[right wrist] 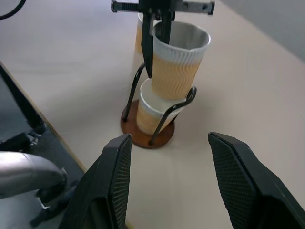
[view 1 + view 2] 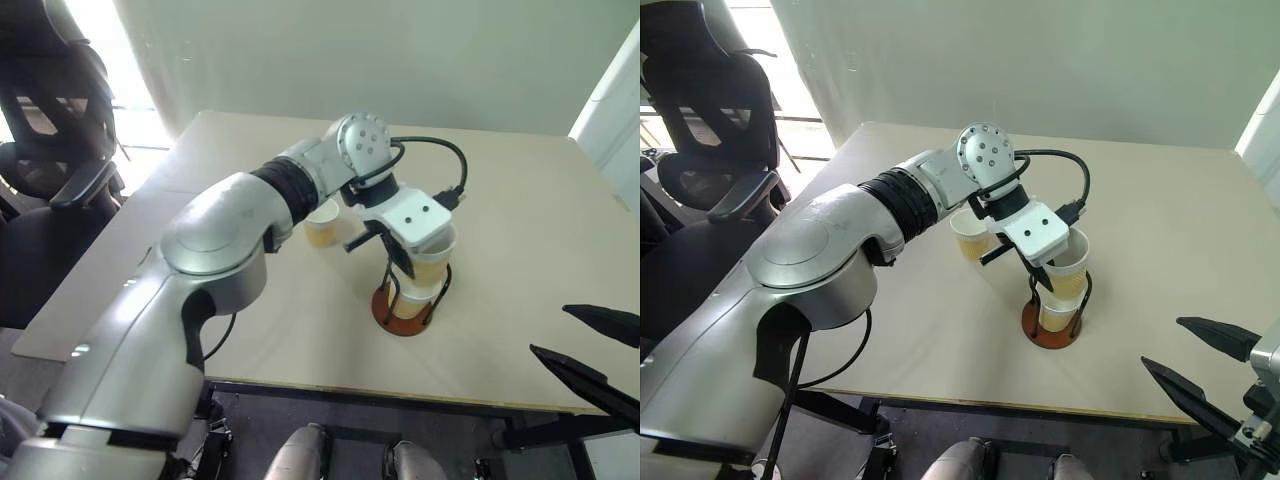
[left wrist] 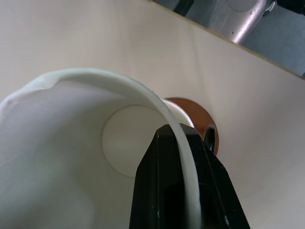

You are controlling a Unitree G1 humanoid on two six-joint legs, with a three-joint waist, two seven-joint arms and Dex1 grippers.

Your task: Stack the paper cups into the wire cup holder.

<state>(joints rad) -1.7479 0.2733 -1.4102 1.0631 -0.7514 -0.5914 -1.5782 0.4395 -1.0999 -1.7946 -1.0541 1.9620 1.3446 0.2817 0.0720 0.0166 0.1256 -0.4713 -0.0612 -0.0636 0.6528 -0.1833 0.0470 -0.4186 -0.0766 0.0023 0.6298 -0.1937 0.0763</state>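
My left gripper point(image 2: 400, 262) is shut on the white rim of a tan paper cup point(image 2: 432, 258), one finger inside and one outside point(image 3: 164, 157). It holds that cup tilted just above the wire cup holder point(image 2: 405, 318). Its lower part sits between the black wire loops point(image 1: 138, 81). A second paper cup point(image 1: 150, 112) sits in the holder on the rust-brown base point(image 1: 143, 136). A third cup point(image 2: 322, 222) stands on the table behind my left wrist. My right gripper point(image 2: 1162, 342) hangs open at the table's near right edge with nothing between its fingers.
The beige table point(image 2: 520, 200) runs back to a pale wall, and its front edge point(image 2: 400, 395) is close to me. A black office chair point(image 2: 50, 150) stands off the table's left side. A white panel point(image 2: 610, 110) stands at the far right.
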